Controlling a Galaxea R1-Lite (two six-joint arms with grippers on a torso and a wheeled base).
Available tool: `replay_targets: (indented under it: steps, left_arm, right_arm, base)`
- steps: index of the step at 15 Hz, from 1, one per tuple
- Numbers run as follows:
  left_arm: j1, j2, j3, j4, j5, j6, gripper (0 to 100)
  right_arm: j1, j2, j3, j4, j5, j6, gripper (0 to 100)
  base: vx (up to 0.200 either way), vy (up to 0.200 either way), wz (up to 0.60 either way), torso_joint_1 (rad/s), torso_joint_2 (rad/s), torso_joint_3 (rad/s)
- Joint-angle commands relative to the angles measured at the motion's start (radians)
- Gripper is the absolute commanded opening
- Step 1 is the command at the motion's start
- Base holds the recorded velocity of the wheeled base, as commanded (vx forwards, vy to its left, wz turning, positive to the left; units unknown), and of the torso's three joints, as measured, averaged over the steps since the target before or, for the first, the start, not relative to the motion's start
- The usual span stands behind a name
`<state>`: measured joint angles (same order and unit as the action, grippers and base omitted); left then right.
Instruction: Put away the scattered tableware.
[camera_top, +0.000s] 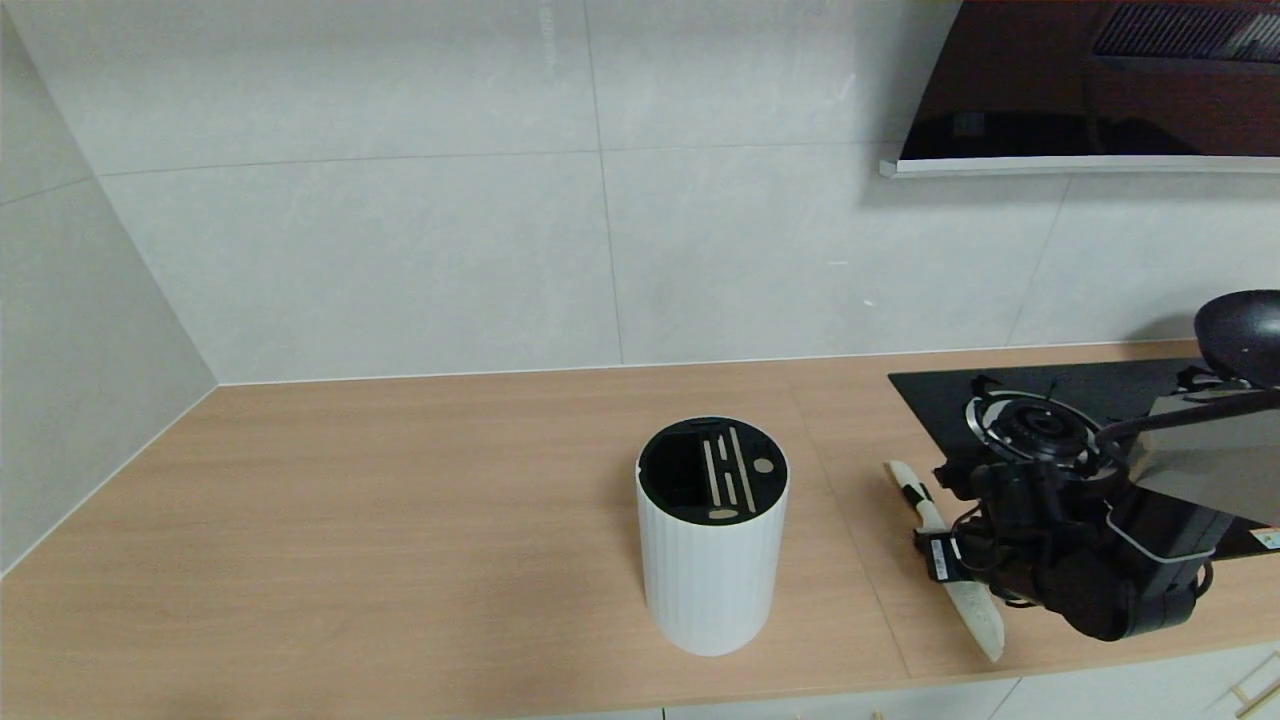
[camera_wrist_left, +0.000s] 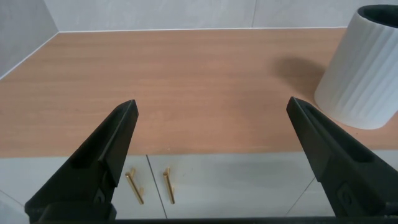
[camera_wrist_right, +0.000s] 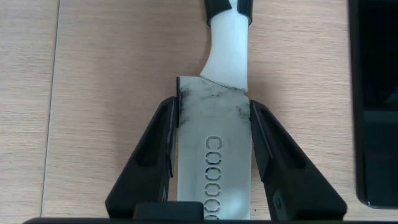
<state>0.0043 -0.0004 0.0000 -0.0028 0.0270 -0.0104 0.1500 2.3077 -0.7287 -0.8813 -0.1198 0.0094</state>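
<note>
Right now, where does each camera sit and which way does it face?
Head: on the head, facing forward and down at counter, holder, knife; right arm shows.
Left wrist: on that wrist, facing across counter to holder; open left gripper shows.
Right wrist: on that wrist, facing down at knife; right gripper clasps it.
Shared: holder, head and left wrist; knife, head and right wrist.

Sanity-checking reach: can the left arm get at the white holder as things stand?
Probably yes. The left gripper is open by the front edge of the countertop, with only bare surface between it and the white holder.
</note>
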Motion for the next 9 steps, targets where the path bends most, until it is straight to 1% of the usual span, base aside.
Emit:
replay_targets:
  steps: [1, 2, 4, 5, 6, 7, 8, 9]
  left_arm:
    - [0.0, 0.0, 0.0, 0.0, 0.001, 0.001, 100]
    - [0.0, 0.0, 0.0, 0.0, 0.001, 0.003, 100]
    - [0.0, 0.0, 0.0, 0.0, 0.001, 0.001, 100]
    - [0.0, 0.0, 0.0, 0.0, 0.001, 0.003, 100]
    - [0.0, 0.0, -0.008, -0.006, -0.012, 0.013, 100]
    - [0.0, 0.0, -0.017, -0.006, -0.021, 0.017, 100]
    - [0.0, 0.0, -0.101, 0.014, -0.09, 0.02, 100]
    - [-0.003, 0.04, -0.21, 0.067, -0.222, 0.02, 100]
  right_arm:
    - [0.0, -0.037, 0.005, -0.007, -0.001, 0.001, 0]
    - [0.0, -0.063, 0.011, -0.012, -0.001, 0.003, 0]
    - [0.0, -0.206, 0.052, -0.013, 0.006, 0.001, 0]
    - [0.0, -0.241, 0.06, -0.013, 0.006, 0.0, 0]
    - [0.0, -0.332, 0.083, -0.013, 0.006, -0.006, 0]
    - [0.002, -0.367, 0.084, -0.012, 0.008, -0.006, 0]
    - [0.006, -0.445, 0.077, -0.012, 0.008, -0.014, 0]
    - [0.008, -0.505, 0.052, -0.01, 0.008, -0.028, 0]
  base:
    - [0.0, 0.0, 0.0, 0.0, 0.0, 0.0]
    - [0.0, 0.0, 0.0, 0.0, 0.0, 0.0]
    - [0.0, 0.0, 0.0, 0.0, 0.0, 0.0]
    - [0.0, 0.0, 0.0, 0.0, 0.0, 0.0]
    - [0.0, 0.0, 0.0, 0.0, 0.0, 0.0]
    - [0.0, 0.0, 0.0, 0.0, 0.0, 0.0]
    - [0.0, 0.0, 0.0, 0.0, 0.0, 0.0]
    - [0.0, 0.0, 0.0, 0.0, 0.0, 0.0]
